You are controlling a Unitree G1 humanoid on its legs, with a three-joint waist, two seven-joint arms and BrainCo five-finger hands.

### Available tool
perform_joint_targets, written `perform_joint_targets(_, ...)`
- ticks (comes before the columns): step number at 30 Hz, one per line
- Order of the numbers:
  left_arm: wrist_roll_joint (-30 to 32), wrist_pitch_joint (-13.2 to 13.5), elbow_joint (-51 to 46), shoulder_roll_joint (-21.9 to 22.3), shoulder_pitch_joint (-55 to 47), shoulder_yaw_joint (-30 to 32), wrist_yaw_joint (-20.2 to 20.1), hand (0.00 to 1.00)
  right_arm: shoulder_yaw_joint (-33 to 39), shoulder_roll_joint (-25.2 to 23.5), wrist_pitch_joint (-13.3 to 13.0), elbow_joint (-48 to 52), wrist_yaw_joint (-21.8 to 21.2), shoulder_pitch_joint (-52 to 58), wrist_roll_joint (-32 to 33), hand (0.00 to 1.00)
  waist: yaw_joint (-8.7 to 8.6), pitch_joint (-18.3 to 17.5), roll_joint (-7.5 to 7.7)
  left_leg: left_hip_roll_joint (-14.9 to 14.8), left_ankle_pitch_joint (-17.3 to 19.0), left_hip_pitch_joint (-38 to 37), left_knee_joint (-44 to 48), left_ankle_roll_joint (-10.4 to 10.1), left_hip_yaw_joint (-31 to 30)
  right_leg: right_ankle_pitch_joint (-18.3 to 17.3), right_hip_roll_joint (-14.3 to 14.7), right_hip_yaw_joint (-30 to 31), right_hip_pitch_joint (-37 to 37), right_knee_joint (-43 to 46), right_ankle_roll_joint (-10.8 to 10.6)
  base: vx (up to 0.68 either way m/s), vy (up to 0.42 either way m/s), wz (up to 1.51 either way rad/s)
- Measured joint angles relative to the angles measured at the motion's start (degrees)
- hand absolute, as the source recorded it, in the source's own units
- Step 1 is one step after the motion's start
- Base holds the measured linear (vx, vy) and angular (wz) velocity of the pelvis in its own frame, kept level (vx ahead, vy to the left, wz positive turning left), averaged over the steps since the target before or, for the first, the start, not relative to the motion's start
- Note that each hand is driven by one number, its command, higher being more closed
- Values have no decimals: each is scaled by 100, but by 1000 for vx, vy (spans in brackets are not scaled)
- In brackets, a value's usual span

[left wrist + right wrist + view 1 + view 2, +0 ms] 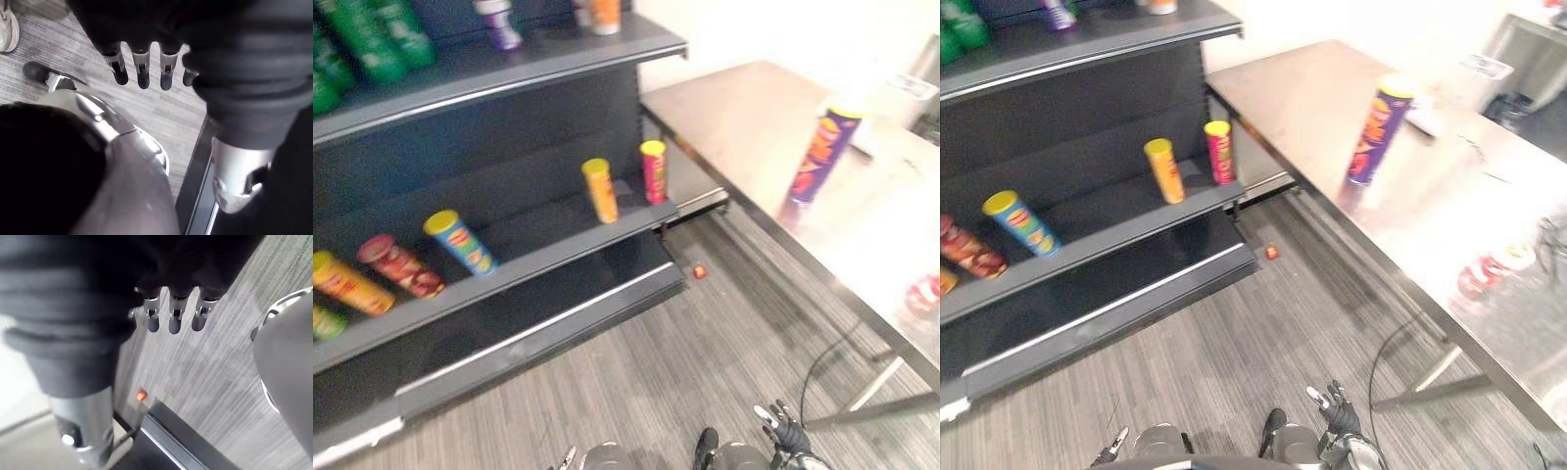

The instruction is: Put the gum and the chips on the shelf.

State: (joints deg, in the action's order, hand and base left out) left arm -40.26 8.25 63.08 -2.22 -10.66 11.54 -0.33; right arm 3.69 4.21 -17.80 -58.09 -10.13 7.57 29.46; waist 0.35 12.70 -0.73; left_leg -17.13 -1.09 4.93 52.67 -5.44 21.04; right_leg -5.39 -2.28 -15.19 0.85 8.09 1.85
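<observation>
A tall purple chips can (822, 155) with a yellow lid stands upright on the steel table (734, 113) at the right. A small red and white container (1489, 272), possibly the gum, lies nearer the table's front edge. The dark shelf unit (538, 257) stands at the left. My left hand (142, 73) and right hand (173, 316) hang low over the floor with relaxed fingers and nothing in them. Both are far from the table and the shelf, the right hand (1337, 411) at the bottom of the eye views.
The middle shelf board carries several chips cans: an orange one (600, 191) and a pink one (653, 171) upright, a blue one (460, 243) and others also upright. Green bottles (372, 39) stand on the top board. A small red object (699, 271) lies on the floor by the shelf's corner.
</observation>
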Motion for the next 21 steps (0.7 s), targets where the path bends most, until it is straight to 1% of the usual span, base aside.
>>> perform_joint_targets(1, 3, -4, 13, 8, -45, 22, 2, 0, 39, -1, 25, 74, 4, 34, -1, 0, -11, 2, 24, 139, 773, -21, -269, 162, -98, 43, 19, 368, 11, 5, 70, 149, 18, -132)
perform_joint_targets(2, 2, -5, 15, 8, -53, 20, 3, 0, 48, -6, 24, 99, 4, 40, -6, 0, -26, -11, 4, 256, 1004, -24, -486, 171, -180, 70, 21, 546, 15, 8, 111, 181, 35, -131)
perform_joint_targets(3, 2, 3, -2, 39, -74, 12, 4, 0, 56, -4, 28, 96, 3, 66, -17, 0, -17, -22, 17, 462, 1326, -46, -1079, 193, -372, 70, 21, 906, 14, 8, 110, 161, 68, -122)
perform_joint_targets(4, 0, 16, -37, 58, -89, 17, 7, 0, 52, -10, 34, 92, 0, 56, -32, 0, 0, -25, 14, 561, 1403, -48, -1513, 187, -536, 68, 20, 1150, 8, 12, 107, 194, 96, -144)
perform_joint_targets(6, 5, 56, -49, 67, -100, 21, 5, 0, 51, -12, 36, 91, 0, 66, -32, 0, 16, -26, 17, 594, 1396, -40, -2376, 131, -897, 37, 21, 1626, -14, 20, 57, 159, 166, -144)
perform_joint_targets(7, 9, 56, -61, 69, -116, 23, 3, 0, 52, -14, 26, 102, 1, 76, -11, 0, 2, -27, 18, 556, 1369, -40, -2957, 105, -1151, -15, 11, 1983, -26, 60, -29, 162, 214, -138)
perform_joint_targets(8, 18, 56, -72, 68, -124, 23, -3, 0, 52, -15, 22, 105, 1, 81, 0, 0, -1, -29, 22, 546, 1349, -40, -3134, 85, -1240, -41, -1, 2119, -29, 97, -71, 170, 263, -134)
perform_joint_targets(10, 59, 53, -158, 76, -193, 54, -10, 0, 49, -15, 9, 108, -2, 130, 55, 0, -15, -58, 44, 555, 1187, -120, -3700, 63, -1479, -172, -82, 2491, -67, 232, -274, 178, 358, -93)
perform_joint_targets(11, 60, 66, -177, 131, -235, 55, -31, 0, 48, 6, 7, 122, -3, 155, 71, 0, -16, -115, -27, 552, 1084, -222, -4088, 33, -1613, -265, -69, 2683, -105, 274, -424, 155, 366, -76)
perform_joint_targets(12, 62, 75, -185, 179, -273, 51, -39, 0, 48, 32, 8, 133, -4, 159, 73, 0, -21, -169, -112, 532, 1064, -282, -4289, 35, -1717, -319, -25, 2737, -94, 314, -504, 175, 418, -86)
perform_joint_targets(13, 56, 103, -186, 270, -322, 64, -59, 0, 50, 101, 9, 129, 2, 164, 70, 0, -35, -297, -320, 457, 568, -374, -4413, -363, -1844, -431, 34, 2852, -86, 400, -660, 200, 449, -85)
perform_joint_targets(14, 76, 147, -243, 157, -330, 68, -100, 0, 41, 32, 45, 67, 10, 218, 59, 0, -12, -376, -126, 645, 769, -437, -4270, -298, -1616, -449, -191, 2708, -97, 436, -718, 200, 425, -83)
perform_joint_targets(15, 74, 175, -270, 109, -370, 69, -109, 0, 28, -37, 44, 66, 9, 256, 57, 0, -9, -425, 6, 719, 862, -486, -4234, -281, -1482, -419, -307, 2555, -76, 470, -720, 199, 353, -88)
perform_joint_targets(16, 56, 227, -276, 38, -407, 127, -122, 0, 31, -180, 42, 54, 25, 277, 49, 0, 13, -460, 165, 860, 975, -614, -4209, -263, -1259, -374, -481, 2506, -70, 449, -787, 151, 285, -87)
perform_joint_targets(17, 69, 232, -247, -39, -417, 119, -121, 0, 39, -259, 24, 32, 67, 291, 52, 0, -33, -529, 269, 950, 1072, -658, -4210, -210, -1043, -312, -608, 2507, -78, 358, -882, 140, 277, -88)
perform_joint_targets(18, 77, 234, -235, -49, -415, 120, -117, 0, 44, -275, 16, 28, 102, 294, 57, 0, -38, -539, 287, 986, 1115, -710, -4208, -164, -928, -262, -658, 2502, -81, 300, -953, 143, 293, -80)
perform_joint_targets(19, 199, 234, -184, -54, -387, 120, -96, 0, 61, -274, 6, 18, 148, 315, 85, 0, -42, -556, 281, 1072, 1187, -777, -4175, -71, -756, -129, -731, 2492, -89, 176, -993, 161, 251, -77)
perform_joint_targets(20, 317, 216, -71, -78, -313, 109, -84, 0, 117, -298, -7, 15, 185, 323, 87, 0, -41, -579, 285, 1134, 1237, -848, -4145, -12, -713, -12, -778, 2489, -87, 91, -1033, 170, 227, -71)
perform_joint_targets(21, 323, 188, 17, -90, -288, 102, -80, 0, 158, -304, -9, 12, 211, 323, 83, 0, -40, -586, 275, 1166, 1244, -882, -4164, 3, -713, 28, -795, 2483, -80, 75, -1025, 126, 138, -58)
